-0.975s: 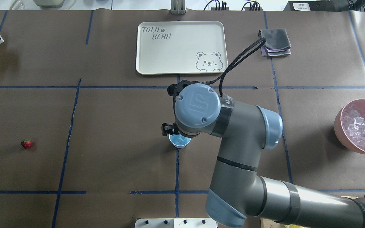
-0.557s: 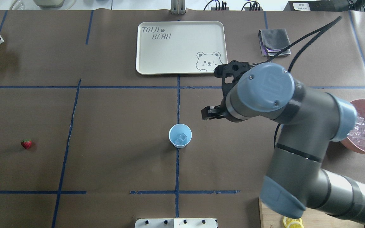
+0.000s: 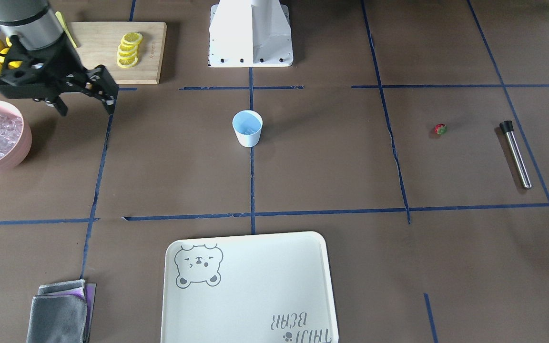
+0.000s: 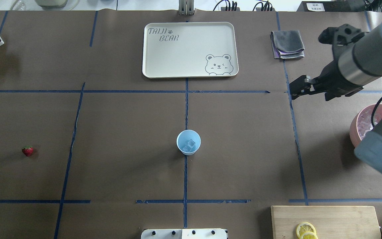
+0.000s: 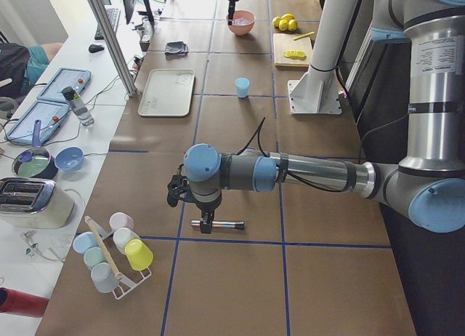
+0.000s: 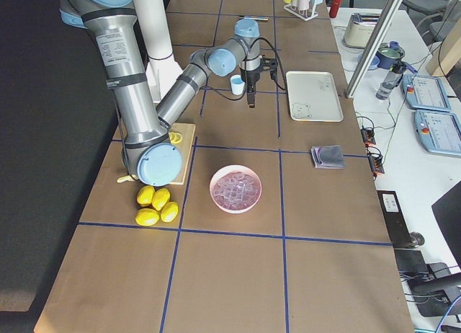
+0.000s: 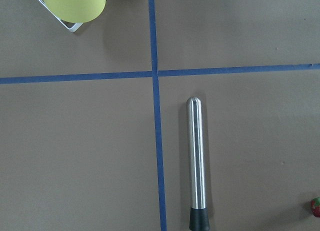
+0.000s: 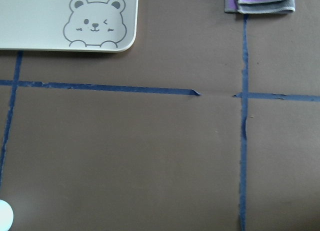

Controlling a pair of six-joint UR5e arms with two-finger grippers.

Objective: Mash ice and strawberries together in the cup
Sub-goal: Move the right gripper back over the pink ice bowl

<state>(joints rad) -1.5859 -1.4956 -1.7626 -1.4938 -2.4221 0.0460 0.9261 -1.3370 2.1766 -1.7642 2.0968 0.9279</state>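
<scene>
The right gripper (image 3: 85, 107) has swung away from the cup (image 3: 247, 138) to the overhead view's upper right and is hanging spread open, carrying nothing. Nearest, at that view's lower left, the strawberry (image 4: 27, 151) is lying on the table, well apart from the cup at centre, where ice (image 4: 190, 144) is already sitting. Farther out, the left gripper (image 5: 206, 221) is hovering over a steel bar (image 3: 516, 155); whether its fingers are apart I cannot tell. The ice step is still going on; the strawberry and the mashing are still waiting.
</scene>
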